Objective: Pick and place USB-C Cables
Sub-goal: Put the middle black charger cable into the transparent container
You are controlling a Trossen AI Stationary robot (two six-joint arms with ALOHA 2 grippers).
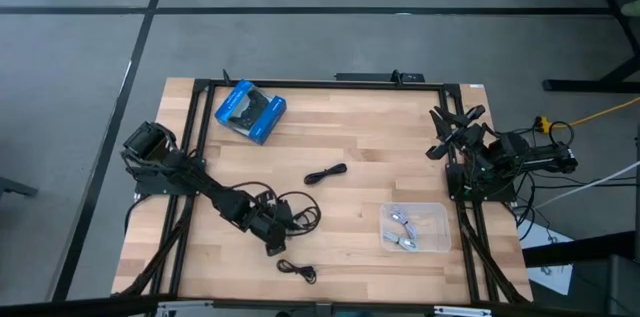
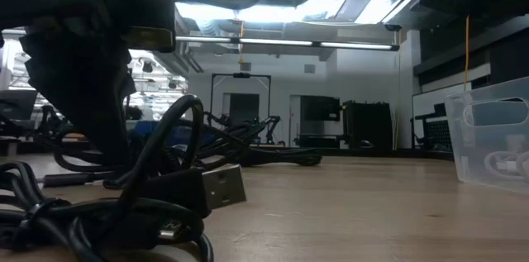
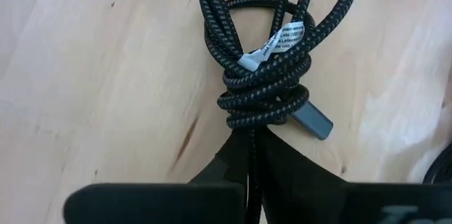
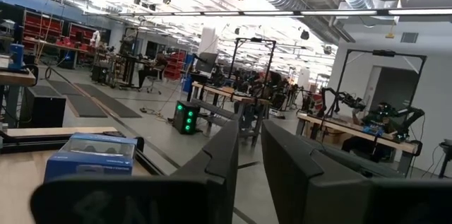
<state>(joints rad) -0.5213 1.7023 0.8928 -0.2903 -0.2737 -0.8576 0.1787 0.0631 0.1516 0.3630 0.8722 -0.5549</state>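
Observation:
A black braided USB-C cable bundle (image 1: 293, 209) (image 3: 265, 86) lies on the wood near the table's near-left part. It is wound tight at its middle, with a white label and a grey plug (image 3: 315, 122). My left gripper (image 1: 271, 233) (image 3: 252, 143) is shut on it. In the low view, its loops and a plug (image 2: 221, 186) lie close by, beside the dark gripper (image 2: 78, 88). Two more black cables lie loose: one at mid-table (image 1: 325, 173), one by the near edge (image 1: 297, 271). My right gripper (image 1: 455, 129) (image 4: 251, 153) waits at the right edge, its fingers a narrow gap apart. My left gripper pinches a strand of the black bundle just below its wound middle (image 3: 252, 133), between its two fingers. The fingers lie along that strand. The wound part and the loops beyond it lie on the wood ahead of the fingertips.
A clear plastic tray (image 1: 436, 243) (image 2: 463, 121) holding silvery-grey cables (image 1: 402, 231) stands toward the near right. A blue-and-black package (image 1: 250, 111) (image 4: 88, 155) lies at the far left. Bare wood lies between the bundle and the tray. A black frame runs along the table's edges.

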